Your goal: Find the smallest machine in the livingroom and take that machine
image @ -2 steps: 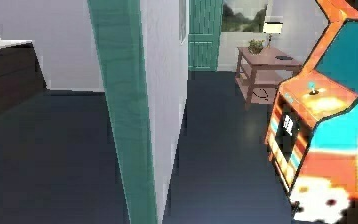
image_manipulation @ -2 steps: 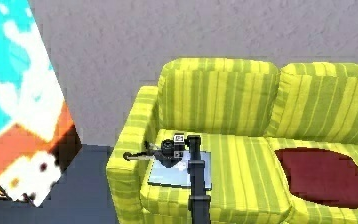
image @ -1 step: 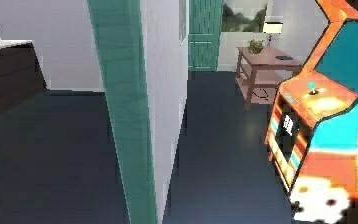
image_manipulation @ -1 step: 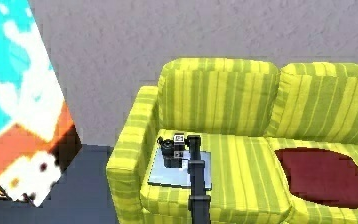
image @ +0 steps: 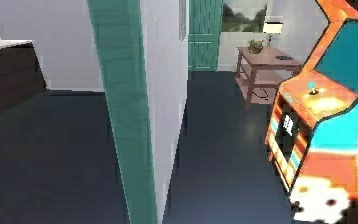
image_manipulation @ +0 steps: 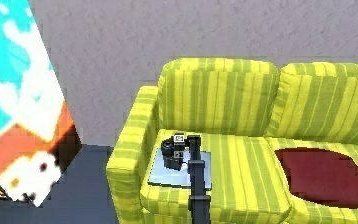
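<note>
At the armrest end of the yellow striped sofa, the gripper shows at the tip of the dark arm; a flat pale grey slab lies on the sofa's seat behind it; whether the gripper holds anything cannot be told; a dark red cushion lies on the sofa's other seat; an arcade cabinet stands near the sofa's armrest.
</note>
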